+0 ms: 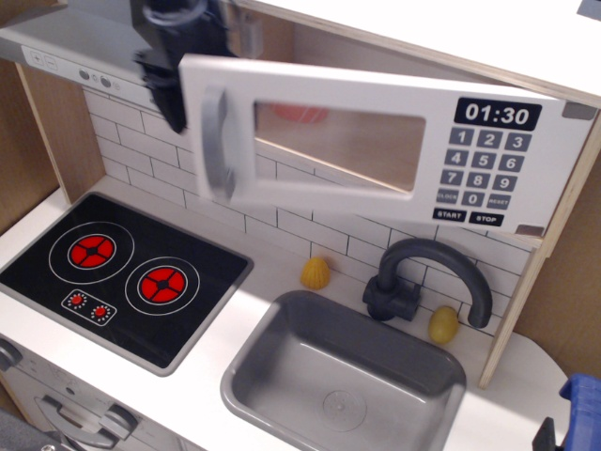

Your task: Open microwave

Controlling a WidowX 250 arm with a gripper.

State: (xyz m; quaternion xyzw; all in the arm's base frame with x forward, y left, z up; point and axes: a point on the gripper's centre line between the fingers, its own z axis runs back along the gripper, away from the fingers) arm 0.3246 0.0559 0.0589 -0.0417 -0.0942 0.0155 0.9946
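The white microwave [376, 141] hangs at the upper middle, with a clock reading 01:30 and a grey keypad on its right. Its door stands partly open, hinged on the right, with the left edge and the grey bar handle [214, 143] swung out towards me. An orange object [302, 115] shows through the clear window. My black gripper [191, 111] is at the door's left edge, blurred. One finger [172, 101] shows just left of the edge; the other is hidden behind the door. The jaws look spread across the door edge.
The grey extractor hood [56, 42] is at the upper left. Below it are a black hob [122, 272] with red rings, a grey sink [343, 376] and a dark faucet [423, 277]. Two yellow toy items [315, 272] [443, 324] stand by the tiled back wall. A blue object [582, 399] is at the lower right.
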